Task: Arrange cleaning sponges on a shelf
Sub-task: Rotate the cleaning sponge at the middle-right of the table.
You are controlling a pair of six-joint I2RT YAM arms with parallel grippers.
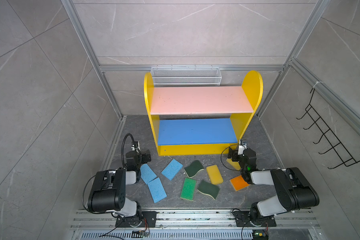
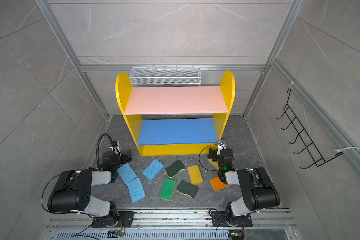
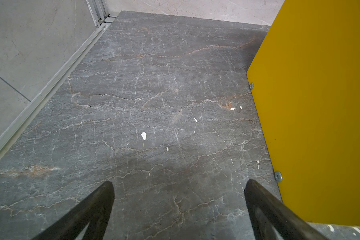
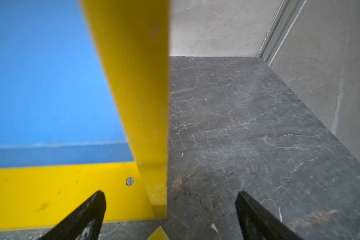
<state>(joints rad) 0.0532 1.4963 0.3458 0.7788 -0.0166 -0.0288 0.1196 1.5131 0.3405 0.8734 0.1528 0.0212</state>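
The shelf [image 1: 252, 87] stands at the back with its pink board [image 1: 200, 99] and blue board [image 1: 195, 131] bare. Several sponges lie on the floor before it: three light-blue ones [image 1: 157, 190], two dark-green wavy ones [image 1: 208, 189], a yellow block [image 1: 214, 174], a bright-green one [image 1: 188, 189] and an orange one [image 1: 238, 182]. Another yellow sponge [image 1: 232, 163] is partly hidden under the right arm. My left gripper [image 3: 179, 184] is open over bare floor beside the shelf's left panel [image 3: 320, 104]. My right gripper [image 4: 170, 193] is open at the shelf's front right corner [image 4: 154, 187].
A white wire mesh basket [image 1: 185, 76] hangs on the back wall behind the shelf. A black wire hook rack [image 1: 328, 135] hangs on the right wall. Aluminium frame rails [image 1: 112, 145] border the dark stone floor [image 1: 133, 128].
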